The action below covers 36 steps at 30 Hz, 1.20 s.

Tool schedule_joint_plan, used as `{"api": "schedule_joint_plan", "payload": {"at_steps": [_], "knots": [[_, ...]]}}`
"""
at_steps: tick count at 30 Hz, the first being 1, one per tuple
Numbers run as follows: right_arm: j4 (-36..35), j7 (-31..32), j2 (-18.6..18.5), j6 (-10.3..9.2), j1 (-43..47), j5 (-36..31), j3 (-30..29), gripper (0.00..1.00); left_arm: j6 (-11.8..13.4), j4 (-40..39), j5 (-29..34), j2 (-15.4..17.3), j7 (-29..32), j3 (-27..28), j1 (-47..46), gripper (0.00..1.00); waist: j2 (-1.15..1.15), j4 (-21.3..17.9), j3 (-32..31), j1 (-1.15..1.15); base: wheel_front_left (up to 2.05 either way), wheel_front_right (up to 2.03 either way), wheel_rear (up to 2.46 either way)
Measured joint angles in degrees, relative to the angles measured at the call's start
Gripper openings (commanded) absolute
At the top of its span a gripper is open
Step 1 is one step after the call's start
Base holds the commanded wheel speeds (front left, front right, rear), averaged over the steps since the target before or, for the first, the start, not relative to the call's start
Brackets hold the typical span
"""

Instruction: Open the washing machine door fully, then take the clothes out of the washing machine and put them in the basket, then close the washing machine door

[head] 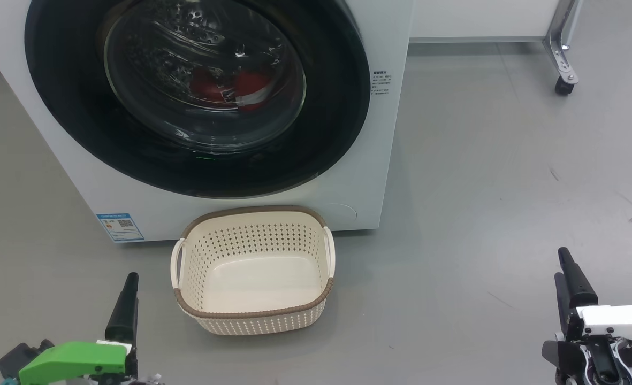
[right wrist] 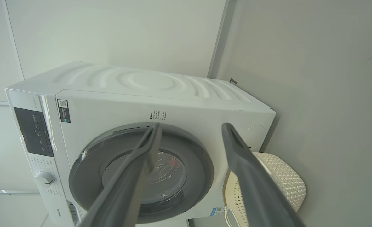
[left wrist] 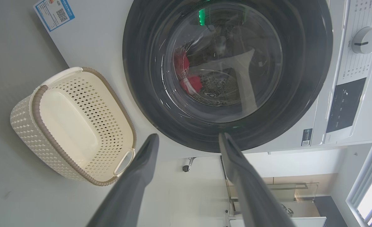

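- The washing machine (head: 366,182) fills the head view from about 9 to 1 o'clock. It is a heavy white box that looks unlikely to shift under a pull.
- The washing machine door (head: 198,80) is shut, flush against the front. It is rigid and hinged, and its glossy black rim is probably slippery to long fingers. The right wrist view shows what looks like a recess in the rim next to the small printed label, at about 3 o'clock on the door. That seems the place to hook it, not the bulging glass.
- The basket (head: 251,209) stands empty on the floor at 6 o'clock from the door, close to the machine's foot. It is light plastic and likely to skid if knocked.
- The clothes (head: 251,88) lie behind the glass, low in the drum. They are soft and limp, best pinched at a bunched fold.
- The left gripper (left wrist: 189,135) is at 7 o'clock, spread wide and holding nothing.
- The right gripper (right wrist: 192,126) is at 4 o'clock, likewise wide and holding nothing.
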Motion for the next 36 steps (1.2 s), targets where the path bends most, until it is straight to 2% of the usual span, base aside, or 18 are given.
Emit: {"api": "schedule_joint_plan", "payload": {"at_steps": [11, 16, 25, 33, 36], "knots": [[-0.9, -2.4, -2.4, -0.02, 0.0, -7.9, 2.1, 1.0, 0.0, -0.6, 8.2, 2.2, -3.6, -2.6, -0.2, 1.0, 0.0, 0.1, 0.0, 0.0, 0.0, 0.0, 0.0], [-1.1, -3.5, -4.1, -0.65, 0.0, -13.0, 3.4, 1.0, 0.6, -0.8, 12.9, 3.0, -4.8, -3.8, -0.2, 1.0, 0.0, 0.1, -0.1, 0.0, 0.0, 0.0, 0.0], [-1.5, -5.8, -6.8, -3.04, 0.0, -23.3, 6.3, 1.0, 2.8, -1.1, 22.6, 4.6, -6.6, -7.0, -0.4, 1.0, 0.0, 0.2, -0.3, 0.0, 0.0, 0.0, 0.0], [-1.7, -7.3, -8.3, -5.3, 0.0, -31.0, 8.4, 1.0, 5.8, -1.4, 32.6, 6.4, -8.1, -9.8, -1.2, 1.0, 0.0, 0.3, -0.3, 0.0, 0.0, 0.0, 0.0], [-1.8, -7.4, -8.7, -5.76, 0.0, -32.8, 9.0, 1.0, 6.6, -1.5, 34.4, 6.5, -8.4, -10.4, -1.4, 1.0, 0.0, 0.4, -0.3, 0.0, 0.0, 0.0, 0.0]]}}
